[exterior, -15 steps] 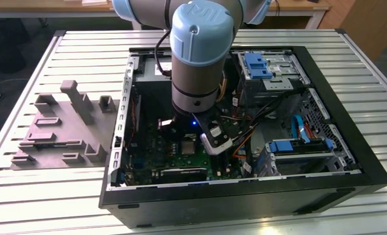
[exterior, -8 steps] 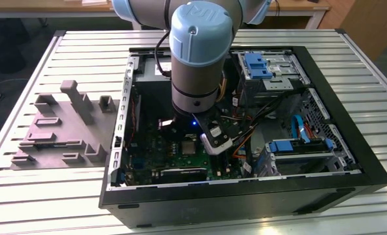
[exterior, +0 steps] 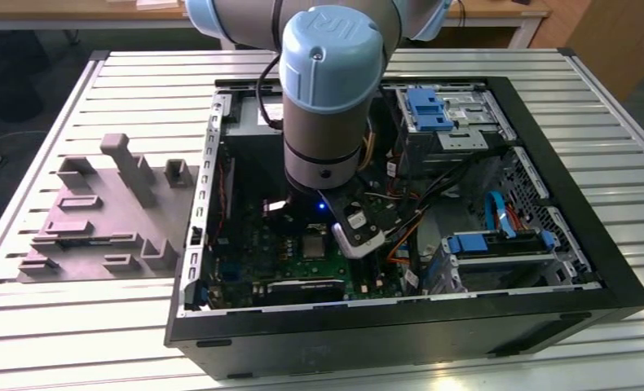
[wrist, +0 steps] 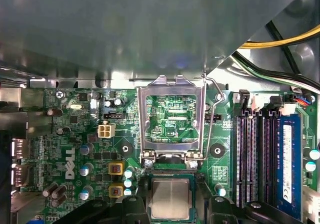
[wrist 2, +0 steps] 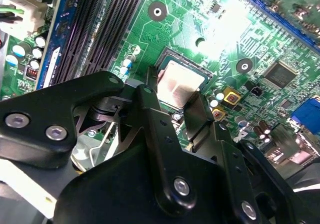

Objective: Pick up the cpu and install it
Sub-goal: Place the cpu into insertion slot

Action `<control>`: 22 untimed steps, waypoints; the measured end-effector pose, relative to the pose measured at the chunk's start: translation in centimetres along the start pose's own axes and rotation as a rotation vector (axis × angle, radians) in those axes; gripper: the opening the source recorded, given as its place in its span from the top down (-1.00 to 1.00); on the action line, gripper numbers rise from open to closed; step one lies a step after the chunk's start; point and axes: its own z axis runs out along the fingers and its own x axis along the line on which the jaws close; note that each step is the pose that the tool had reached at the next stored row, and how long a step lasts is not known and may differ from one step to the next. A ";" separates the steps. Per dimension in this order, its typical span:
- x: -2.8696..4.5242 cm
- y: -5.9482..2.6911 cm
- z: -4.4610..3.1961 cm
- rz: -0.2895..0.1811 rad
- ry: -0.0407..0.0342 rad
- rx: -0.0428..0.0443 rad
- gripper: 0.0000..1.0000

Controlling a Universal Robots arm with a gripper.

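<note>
- My gripper (wrist 2: pixel 175 100) is part open around the cpu (wrist 2: pixel 181 84). One finger (wrist 2: pixel 149 97) is beside one edge and the other beside the opposite edge, so I judge it not yet pinched.
- In both wrist views the cpu lies flat inside the square outline of the socket (wrist: pixel 170 174) on the motherboard (wrist: pixel 75 134). I cannot tell whether it is fully seated.
- I expect the chip to be light, thin and stiff, with a smooth metal lid. The contacts underneath are probably fragile, so my hold belongs on the bare side edges, kept level and gentle.
- Just beyond the socket the load frame (wrist: pixel 172 116) stands hinged open, with its wire lever (wrist: pixel 215 99) beside it.
- Memory slots (wrist: pixel 252 154) run near one side and small upright capacitors (wrist: pixel 86 170) stand on the other, leaving little sideways room.
- Farther off, cables (wrist: pixel 280 44) cross near the wall of the computer case (exterior: pixel 583 269). The open way is straight up.
- Outside the case, on the exterior view's left, a grey fixture plate (exterior: pixel 94 228) lies on the slatted table (exterior: pixel 137 73).
</note>
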 end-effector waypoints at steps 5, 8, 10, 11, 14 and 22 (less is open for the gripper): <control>0.00 0.01 0.02 0.000 -0.0002 -0.0001 0.08; -0.01 0.01 0.03 0.000 -0.0002 0.0002 0.08; 0.00 0.02 0.04 0.000 -0.0002 0.0000 0.08; 0.00 0.02 0.04 0.000 -0.0002 0.0001 0.06; 0.00 0.01 0.03 0.000 -0.0003 0.0006 -0.06; 0.02 0.05 -0.88 0.000 0.0022 0.0007 -0.06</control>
